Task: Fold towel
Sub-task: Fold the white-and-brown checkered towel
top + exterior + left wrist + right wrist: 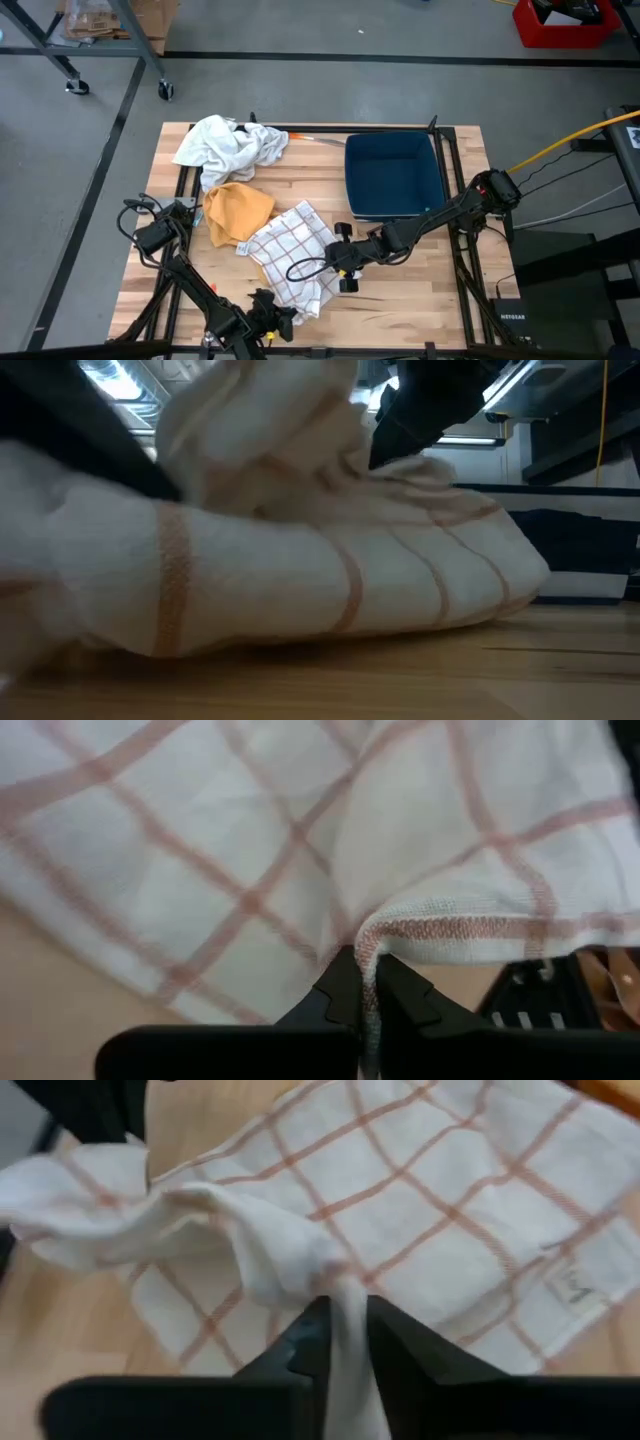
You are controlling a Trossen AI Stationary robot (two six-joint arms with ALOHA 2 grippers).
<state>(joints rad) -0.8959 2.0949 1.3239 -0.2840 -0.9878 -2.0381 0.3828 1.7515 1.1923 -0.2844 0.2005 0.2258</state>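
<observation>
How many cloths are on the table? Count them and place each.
3. A white cloth lies at the far left, a mustard cloth just nearer, and a checked towel at the centre front. Others may hide beneath.

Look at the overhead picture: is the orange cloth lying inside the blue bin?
No, the orange cloth lies on the wooden table, left of the empty blue bin.

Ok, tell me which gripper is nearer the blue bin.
Right. The right gripper sits just in front of the blue bin, pinching the checked towel. The left gripper is farther off, at the towel's near edge by the table's front, also clamped on it.
</observation>
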